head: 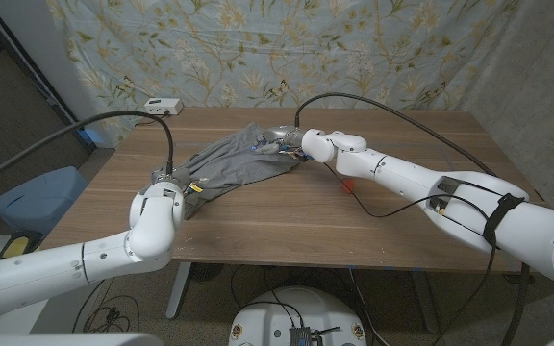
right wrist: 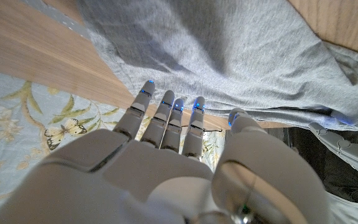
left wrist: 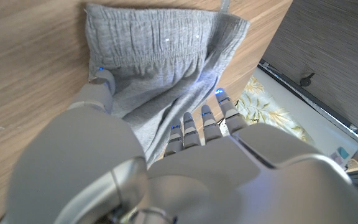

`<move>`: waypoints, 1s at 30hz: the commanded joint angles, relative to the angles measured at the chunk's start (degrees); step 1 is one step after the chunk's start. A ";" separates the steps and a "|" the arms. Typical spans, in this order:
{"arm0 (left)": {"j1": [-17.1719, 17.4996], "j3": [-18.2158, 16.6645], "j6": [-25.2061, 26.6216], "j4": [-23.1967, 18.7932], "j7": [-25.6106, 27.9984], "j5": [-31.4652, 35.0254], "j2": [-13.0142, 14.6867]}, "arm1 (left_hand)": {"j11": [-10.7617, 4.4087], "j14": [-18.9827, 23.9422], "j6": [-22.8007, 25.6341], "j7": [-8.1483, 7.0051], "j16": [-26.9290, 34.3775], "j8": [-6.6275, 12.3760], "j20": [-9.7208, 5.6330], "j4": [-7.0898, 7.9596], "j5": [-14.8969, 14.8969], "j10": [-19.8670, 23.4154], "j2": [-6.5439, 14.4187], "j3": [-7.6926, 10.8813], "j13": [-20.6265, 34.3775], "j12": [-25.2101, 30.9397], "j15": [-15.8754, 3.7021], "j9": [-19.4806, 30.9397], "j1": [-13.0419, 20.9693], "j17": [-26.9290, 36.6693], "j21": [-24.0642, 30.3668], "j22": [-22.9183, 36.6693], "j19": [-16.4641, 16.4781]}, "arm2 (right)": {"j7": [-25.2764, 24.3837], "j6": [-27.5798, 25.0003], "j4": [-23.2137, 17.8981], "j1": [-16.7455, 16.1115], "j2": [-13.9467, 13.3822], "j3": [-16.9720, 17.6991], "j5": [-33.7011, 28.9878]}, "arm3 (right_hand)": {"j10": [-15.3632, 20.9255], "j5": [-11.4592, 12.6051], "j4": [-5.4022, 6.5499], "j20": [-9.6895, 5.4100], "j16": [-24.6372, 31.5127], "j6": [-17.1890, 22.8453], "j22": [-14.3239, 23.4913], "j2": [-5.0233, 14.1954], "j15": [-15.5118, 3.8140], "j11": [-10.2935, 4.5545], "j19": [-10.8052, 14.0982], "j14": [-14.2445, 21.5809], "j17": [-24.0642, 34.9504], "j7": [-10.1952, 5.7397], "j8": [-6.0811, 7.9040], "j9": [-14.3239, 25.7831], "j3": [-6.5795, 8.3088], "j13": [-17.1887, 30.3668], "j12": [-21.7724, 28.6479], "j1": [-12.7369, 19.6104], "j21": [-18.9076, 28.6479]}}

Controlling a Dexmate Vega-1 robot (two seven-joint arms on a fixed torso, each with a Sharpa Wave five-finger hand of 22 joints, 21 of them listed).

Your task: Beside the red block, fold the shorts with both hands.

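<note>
The left hand (head: 173, 183) sits at the near-left end of the shorts (head: 239, 159); its wrist view shows the thumb (left wrist: 101, 84) on one side of the grey cloth and the fingers (left wrist: 194, 124) on the other, with a fold of fabric between them, so it grips the shorts by that end. The right hand (head: 291, 142) sits at the far-right end of the shorts. In its wrist view the fingers (right wrist: 166, 115) reach straight out toward the cloth's edge with the thumb (right wrist: 241, 121) beside them; whether it actually holds fabric cannot be told.

Largest is one wooden bench (head: 431, 221), its plank grain running lengthwise. On it lies one pair of grey shorts, rumpled, stretched on a slant between the two hands, with the elastic waistband (left wrist: 160, 37) lying flat on the wood beyond the left hand. There are two white robot arms, each trailed by a black cable. One red block (head: 346, 179) lies just beside the right forearm, partly hidden by it, near the shorts' right end. One small white box (head: 163, 105) sits at the far-left corner of the bench.

Behind the bench hangs a pale blue cloth (head: 258, 48) printed with leaves and butterflies. A blue bin (head: 37, 197) stands on the floor to the left.
</note>
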 commanded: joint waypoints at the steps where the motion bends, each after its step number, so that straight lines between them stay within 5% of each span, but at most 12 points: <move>1: 3.66 -5.06 -7.59 6.22 -11.03 12.47 -6.36 | -0.75 0.93 0.10 -0.39 0.45 0.51 0.11 -0.26 0.54 0.54 1.99 0.56 0.00 0.48 -0.46 -0.06 2.85 0.14 0.26 0.18 1.43 | -1.62 3.27 4.74 1.12 1.04 -0.21 1.27 | 0.57 0.04 -0.09 -0.46 -0.27 0.39 -0.03 0.41 -1.48 0.06 0.38 0.39 0.00 0.31 0.39 0.04 0.49 0.16 0.45 0.12 0.08; 2: 4.30 -5.76 -7.68 6.79 -11.22 13.68 -7.11 | -1.08 1.32 0.46 -0.24 0.56 0.75 0.30 -0.52 0.47 0.76 2.88 0.99 -0.02 0.63 -0.82 -0.06 4.05 0.13 0.31 0.18 1.76 | -1.65 3.52 5.15 1.23 1.16 -0.21 1.44 | 0.57 0.05 -0.10 -0.48 -0.25 0.42 -0.03 0.41 -1.51 0.11 0.38 0.46 -0.02 0.29 0.40 0.03 0.51 0.16 0.45 0.13 0.08; 3: 5.10 -6.61 -7.73 7.30 -10.78 14.59 -7.82 | -1.09 1.68 0.82 -0.47 0.59 1.02 0.06 -1.19 0.07 0.91 6.33 2.88 -0.05 0.81 -1.34 -0.07 7.93 0.18 0.27 0.22 2.05 | -1.74 3.78 5.51 1.34 1.25 -0.23 1.54 | 0.65 0.05 -0.12 -0.49 -0.24 0.44 -0.03 0.40 -1.49 0.14 0.41 0.49 -0.04 0.29 0.41 0.03 0.53 0.16 0.48 0.14 0.09; 7: 7.17 -9.63 -9.79 8.77 -11.71 17.04 -9.84 | -1.23 5.23 2.56 0.03 1.27 1.49 -0.52 -2.20 -2.51 3.61 9.90 4.98 -0.18 1.76 -1.87 -0.06 15.49 -0.04 1.41 0.30 5.25 | -2.16 4.57 6.73 1.76 1.53 -0.39 1.70 | 0.79 0.07 -0.16 -0.52 -0.25 0.59 -0.04 0.48 -1.54 0.19 0.57 0.54 -0.13 0.36 0.48 0.03 0.67 0.15 0.55 0.18 0.13; 12: 9.48 -12.70 -11.96 10.98 -11.72 21.56 -12.69 | -3.97 21.69 11.92 -1.57 5.66 3.47 -4.63 -2.17 -2.26 16.64 12.73 6.79 -0.24 5.57 -10.88 0.03 26.18 0.28 6.38 0.74 13.62 | -2.69 5.39 7.99 2.19 1.71 -0.51 1.91 | 0.92 0.08 -0.16 -0.59 -0.19 0.84 -0.04 0.54 -1.53 0.22 0.74 0.75 -0.22 0.47 0.57 0.02 0.81 0.14 0.62 0.14 0.17; 14: 10.43 -13.87 -12.95 11.73 -11.25 23.13 -13.62 | -5.22 28.32 17.16 -2.90 6.66 4.47 -5.85 -1.67 -1.84 22.12 13.24 8.33 -0.29 6.91 -13.01 0.11 28.14 -0.05 8.85 1.01 16.43 | -2.94 5.69 8.35 2.32 1.70 -0.54 1.95 | 0.99 0.08 -0.16 -0.60 -0.19 0.91 -0.04 0.54 -1.57 0.26 0.81 0.76 -0.26 0.40 0.60 0.01 0.86 0.14 0.65 0.11 0.18; 17: 11.46 -15.65 -14.34 12.81 -12.19 25.09 -15.20 | -5.96 32.61 18.12 -3.07 6.98 4.06 -7.81 -1.70 -1.57 23.35 13.33 9.53 -0.36 6.72 -14.86 0.12 29.14 -0.23 11.08 1.11 19.45 | -3.10 6.03 8.76 2.47 1.64 -0.55 2.08 | 1.19 0.09 -0.18 -0.58 -0.18 0.98 -0.04 0.59 -1.64 0.24 0.87 0.82 -0.30 0.42 0.62 0.01 0.97 0.13 0.73 0.12 0.19; 18: 11.70 -16.57 -14.98 12.78 -13.22 24.61 -15.57 | -5.55 31.61 16.75 -3.16 6.17 3.13 -8.46 -0.05 -2.36 21.90 11.58 7.55 -0.36 5.80 -14.17 0.15 26.23 -0.02 12.08 1.03 20.88 | -3.11 6.05 8.82 2.50 1.61 -0.55 2.11 | 1.19 0.09 -0.19 -0.59 -0.18 0.98 -0.04 0.59 -1.64 0.25 0.87 0.83 -0.31 0.43 0.62 0.00 0.99 0.13 0.74 0.13 0.19; 20: 12.69 -18.67 -15.24 12.34 -13.36 22.88 -16.52 | -4.23 24.60 14.25 -2.94 2.45 1.32 -4.61 4.95 -4.42 19.11 7.93 0.81 -0.17 3.51 -8.55 0.20 15.05 0.32 11.10 0.18 16.96 | -3.24 5.99 8.67 2.52 1.42 -0.56 2.04 | 1.22 0.10 -0.19 -0.63 -0.16 0.97 -0.04 0.61 -1.61 0.25 0.90 0.88 -0.33 0.44 0.61 0.00 1.03 0.13 0.75 0.12 0.19; 22: 12.89 -19.43 -16.27 11.72 -15.24 24.12 -16.61 | -3.16 18.27 10.12 -2.76 -0.13 -0.01 -2.47 7.08 -3.94 14.78 5.54 -3.24 -0.14 1.16 -5.10 0.11 8.60 0.30 9.32 -0.22 13.41 | -3.30 5.78 8.39 2.50 1.22 -0.53 1.97 | 1.23 0.10 -0.19 -0.63 -0.17 0.97 -0.04 0.64 -1.62 0.30 0.92 0.88 -0.35 0.47 0.61 0.00 1.07 0.13 0.75 0.11 0.19; 25: 13.98 -21.73 -17.56 9.26 -16.54 24.43 -16.51 | -1.89 11.18 7.13 -2.84 -1.13 -0.06 -0.51 8.54 -3.18 8.91 3.60 -6.48 -0.04 -0.59 -2.34 0.01 3.30 0.29 6.83 -0.35 9.05 | -3.31 5.51 8.20 2.53 1.08 -0.51 1.91 | 1.25 0.12 -0.21 -0.64 -0.18 1.03 -0.05 0.70 -1.63 0.27 0.93 0.88 -0.39 0.52 0.63 0.00 1.18 0.12 0.76 0.14 0.18; 30: 16.17 -25.75 -19.00 4.06 -19.10 25.83 -16.66 | -0.51 7.27 3.29 -2.96 -0.85 -0.21 0.59 10.26 -2.74 5.03 1.96 -9.46 0.06 -0.78 -0.87 -0.03 -1.81 0.41 4.71 -0.31 5.83 | -3.39 5.21 7.38 2.38 0.70 -0.45 1.77 | 1.29 0.14 -0.28 -0.68 -0.17 1.06 -0.05 0.75 -1.61 0.25 1.00 0.95 -0.45 0.53 0.64 -0.01 1.34 0.11 0.78 0.21 0.18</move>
